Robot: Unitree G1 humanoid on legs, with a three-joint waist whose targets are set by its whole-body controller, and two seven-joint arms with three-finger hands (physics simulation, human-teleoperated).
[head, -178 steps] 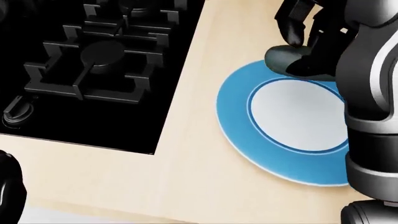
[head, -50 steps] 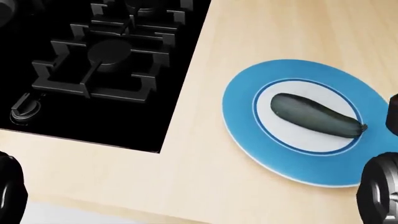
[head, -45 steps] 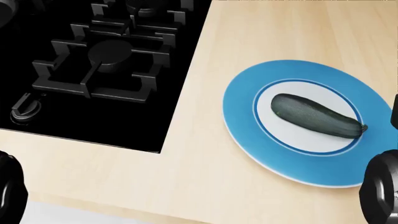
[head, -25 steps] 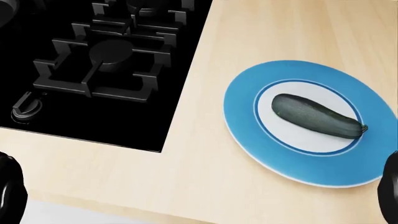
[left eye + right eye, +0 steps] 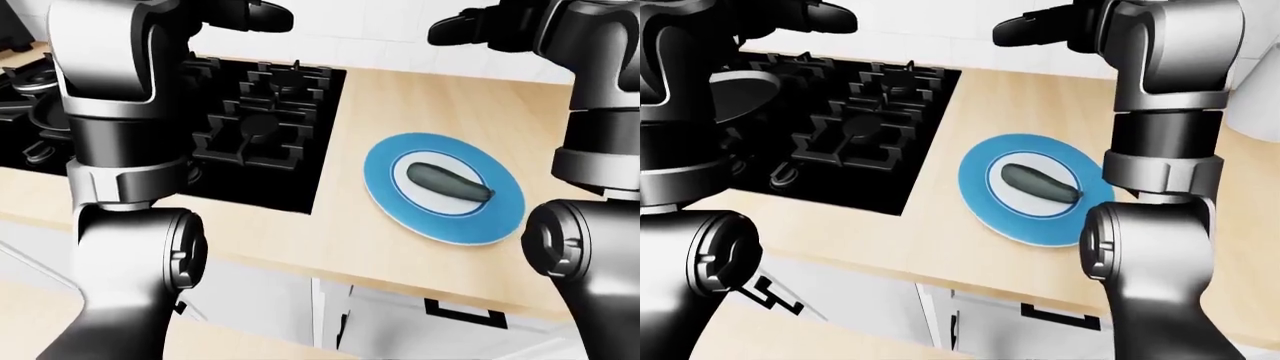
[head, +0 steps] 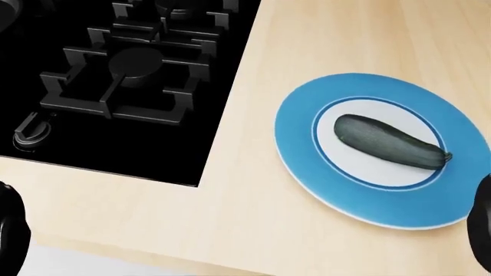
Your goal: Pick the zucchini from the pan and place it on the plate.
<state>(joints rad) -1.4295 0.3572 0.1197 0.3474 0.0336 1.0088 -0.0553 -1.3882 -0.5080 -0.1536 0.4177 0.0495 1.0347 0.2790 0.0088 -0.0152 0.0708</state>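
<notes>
Since the earlier frame, your right hand (image 5: pixel 1025 31) has lifted clear of the plate (image 6: pixel 303 144) and left the zucchini (image 6: pixel 389 141) lying across its white centre, stem end toward four o'clock. Both arms sit raised on either side above the bench (image 6: pixel 253 218); I cannot tell how either hand's fingers are set. The stove (image 6: pixel 115 86) sits at nine o'clock.
</notes>
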